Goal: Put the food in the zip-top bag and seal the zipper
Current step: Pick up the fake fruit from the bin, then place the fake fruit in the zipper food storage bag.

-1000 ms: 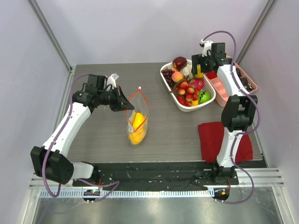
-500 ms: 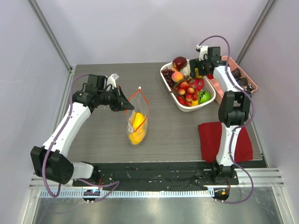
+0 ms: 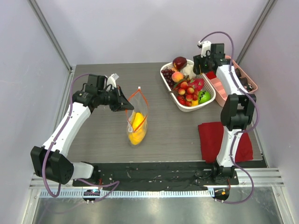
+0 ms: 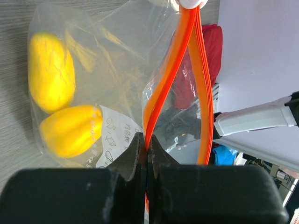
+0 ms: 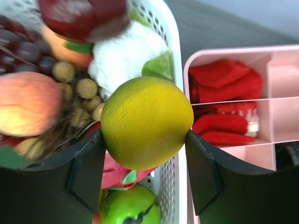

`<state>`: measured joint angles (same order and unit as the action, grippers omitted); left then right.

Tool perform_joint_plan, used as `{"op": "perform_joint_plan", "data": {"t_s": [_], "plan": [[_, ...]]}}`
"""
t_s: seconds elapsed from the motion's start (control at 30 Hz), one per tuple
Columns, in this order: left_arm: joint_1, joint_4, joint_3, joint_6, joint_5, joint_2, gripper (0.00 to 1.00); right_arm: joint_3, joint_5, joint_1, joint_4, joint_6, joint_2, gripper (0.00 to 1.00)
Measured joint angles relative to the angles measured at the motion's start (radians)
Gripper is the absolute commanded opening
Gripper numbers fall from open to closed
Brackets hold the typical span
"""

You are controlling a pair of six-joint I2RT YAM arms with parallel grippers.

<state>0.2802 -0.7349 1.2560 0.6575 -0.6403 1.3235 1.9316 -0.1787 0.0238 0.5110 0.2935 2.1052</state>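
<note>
The right pincer point(image 5: 147, 154) grips a yellow fruit point(image 5: 145, 119) over the basket point(image 3: 164, 77), far right. The bag point(image 3: 138, 120) lies well to its left and nearer, long axis near-far, mouth at the far end. The left pincer point(image 4: 146, 145) pinches one zipper point(image 4: 174, 63) lip. Open worktop point(image 3: 103, 137) lies between.

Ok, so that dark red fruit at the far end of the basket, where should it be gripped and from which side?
Grip the dark red fruit across its round middle, coming straight down from above. It sits on top of the pile, so its upper half looks exposed, while the basket wall and the peach beside it would likely block a sideways approach.
</note>
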Motion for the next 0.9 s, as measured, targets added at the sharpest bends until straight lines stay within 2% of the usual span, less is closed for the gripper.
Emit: {"op": "perform_joint_plan", "data": {"t_s": [0.17,0.3,0.37,0.5,0.63,0.83,0.87,0.9], "plan": [[0.0,-0.002,0.0,-0.008,0.001,0.0,0.0,0.006,-0.052,0.005,0.042,-0.004,-0.159,0.41],[0.0,-0.003,0.0,-0.01,0.0,0.0,0.0,0.016,-0.119,0.074,0.078,-0.027,-0.294,0.41],[0.0,-0.002,0.0,-0.01,0.0,0.0,0.0,0.011,-0.163,0.161,0.089,-0.047,-0.368,0.41],[0.0,-0.003,0.0,-0.011,0.0,0.0,0.0,-0.055,-0.251,0.419,0.069,-0.089,-0.509,0.41],[0.0,-0.003,0.0,-0.011,-0.001,0.0,0.0,-0.111,-0.296,0.634,0.067,-0.106,-0.576,0.4],[0.0,-0.003,0.0,-0.01,-0.001,0.0,0.0,-0.175,-0.264,0.748,0.084,-0.092,-0.554,0.42],[0.0,-0.003,0.0,-0.01,-0.001,0.0,0.0,-0.192,-0.256,0.759,0.089,-0.086,-0.548,0.45],[0.0,-0.003,0.0,-0.01,-0.001,0.0,0.0,-0.207,-0.248,0.768,0.094,-0.082,-0.543,0.55]]}}
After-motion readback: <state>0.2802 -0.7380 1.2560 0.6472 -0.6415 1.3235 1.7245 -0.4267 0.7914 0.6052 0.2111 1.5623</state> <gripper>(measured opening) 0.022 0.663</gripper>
